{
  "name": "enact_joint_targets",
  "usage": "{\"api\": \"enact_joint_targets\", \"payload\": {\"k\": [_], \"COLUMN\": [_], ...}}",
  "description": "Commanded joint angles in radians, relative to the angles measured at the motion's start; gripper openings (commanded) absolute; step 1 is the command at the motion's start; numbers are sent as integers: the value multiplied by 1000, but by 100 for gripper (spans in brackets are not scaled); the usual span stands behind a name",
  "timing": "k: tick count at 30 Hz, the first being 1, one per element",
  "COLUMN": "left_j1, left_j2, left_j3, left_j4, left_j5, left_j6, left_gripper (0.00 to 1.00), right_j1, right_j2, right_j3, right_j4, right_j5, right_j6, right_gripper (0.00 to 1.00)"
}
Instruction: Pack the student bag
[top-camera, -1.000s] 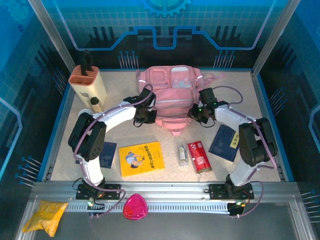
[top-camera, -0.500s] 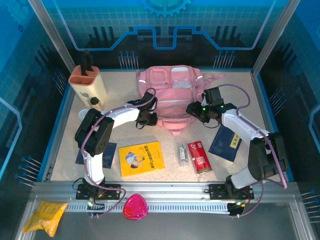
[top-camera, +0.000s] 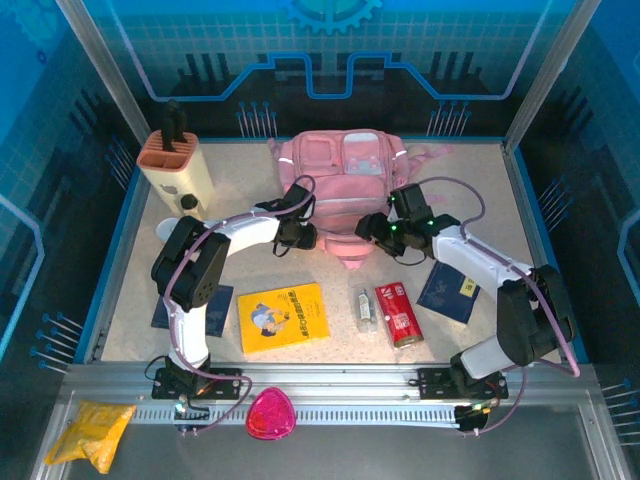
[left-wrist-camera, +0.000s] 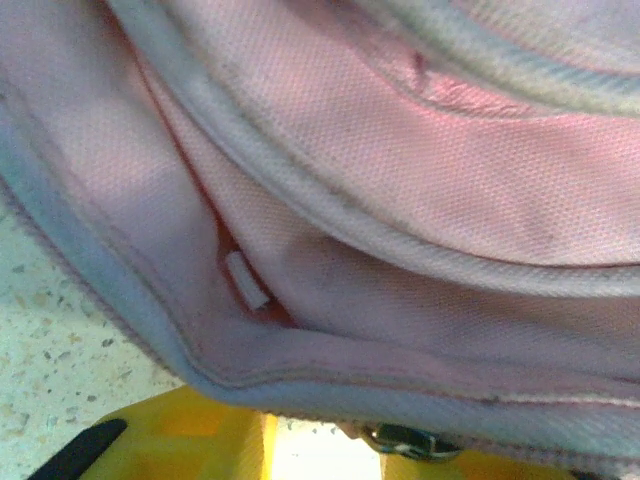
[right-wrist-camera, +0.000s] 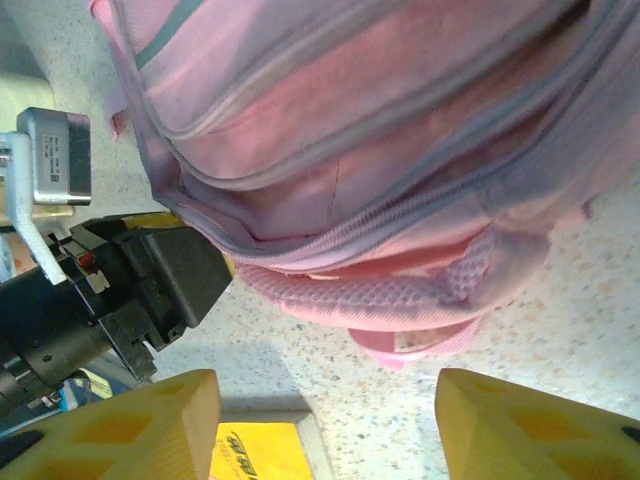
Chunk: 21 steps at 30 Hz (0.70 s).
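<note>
The student bag (top-camera: 338, 180), a soft pink backpack, lies flat at the back middle of the table. My left gripper (top-camera: 300, 238) is at its lower left edge. In the left wrist view the left gripper (left-wrist-camera: 320, 462) stands slightly open, with the bag's grey-piped hem (left-wrist-camera: 300, 395) and a metal zipper pull (left-wrist-camera: 405, 438) just over the yellow fingertips (left-wrist-camera: 180, 440). My right gripper (top-camera: 372, 228) is at the bag's lower right. The right gripper (right-wrist-camera: 325, 432) is wide open over bare table, below the bag's mesh strap (right-wrist-camera: 380, 295), and nothing is between its fingers.
A yellow book (top-camera: 285, 316), a small clear bottle (top-camera: 366, 308), a red box (top-camera: 398, 312) and a dark blue booklet (top-camera: 448, 285) lie in front of the bag. Another blue booklet (top-camera: 212, 308) is by the left arm. A beige holder (top-camera: 175, 170) stands at the back left.
Both grippers have opened. The right arm swung left to the bag's lower front. The left gripper shifted slightly right along the bag's lower left edge.
</note>
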<state>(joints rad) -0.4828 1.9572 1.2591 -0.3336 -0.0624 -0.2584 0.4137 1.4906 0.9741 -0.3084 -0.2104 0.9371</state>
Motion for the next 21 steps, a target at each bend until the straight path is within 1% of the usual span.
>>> {"api": "enact_joint_targets", "payload": {"k": [1,4,5,7,10,12,14,16,19,21], "left_j1": [-6,-17,-24,-37,-53,-62,-70,-77,-79,-79], "left_j2": [-7,-3,-3,-7,-15,-16,-14,-22,-34,-34], "left_j3": [-3,20,26,31,38,47,67,62,52,60], "left_j4": [82,76,71,70,60,45,6,-2,-19,-48], "left_j5": [10,11,9,11,14,-2,-19,-22,-49,-62], "left_j6": [75,102,108,117,111,100,90,81,62,59], "left_gripper": [26,19,15,10,6,0,0,0,0,0], "right_j1": [28,45,55,71,69,56,33,11,-47,-92], "right_j2": [12,59,66,82,122,150,172,189,211,215], "right_j3": [-28,-6,2,14,29,39,47,74,106,106], "right_j4": [84,89,80,71,65,67,83,56,17,24], "right_j5": [-4,-2,23,69,108,124,135,172,178,170], "right_j6": [105,165,181,211,238,237,213,164,106,84], "right_gripper": [62,66,68,72,74,75,72,68,52,45]}}
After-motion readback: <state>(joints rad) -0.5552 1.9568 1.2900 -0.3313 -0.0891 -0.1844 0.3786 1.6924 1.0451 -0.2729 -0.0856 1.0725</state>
